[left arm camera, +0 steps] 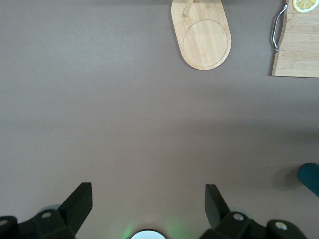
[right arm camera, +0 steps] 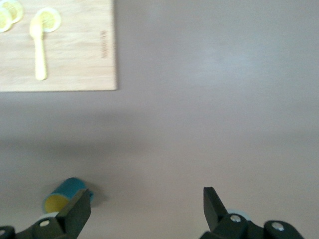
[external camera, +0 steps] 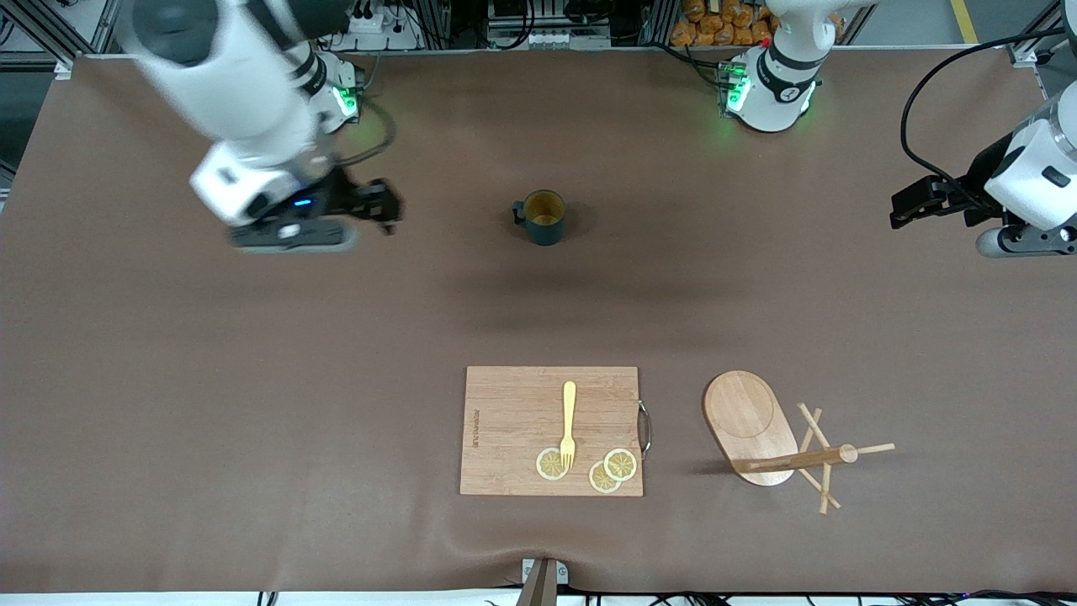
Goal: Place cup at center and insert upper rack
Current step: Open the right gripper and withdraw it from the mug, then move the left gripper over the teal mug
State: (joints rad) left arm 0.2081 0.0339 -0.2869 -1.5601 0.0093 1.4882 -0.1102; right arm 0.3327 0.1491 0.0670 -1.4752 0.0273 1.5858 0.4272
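The cup, dark teal with a yellow inside, stands upright on the brown table midway between the arms' ends; it also shows as the cup and, at a frame edge, the cup. The upper rack rests on its flat oval base nearer the front camera, toward the left arm's end, and its post carries thin crossing pegs. The rack's base shows in the left wrist view. My right gripper moves open and empty high above the table. My left gripper waits open and empty.
A wooden cutting board with a metal handle lies nearer the front camera than the cup. On it are a yellow fork and three lemon slices. The board's edge appears in the left wrist view.
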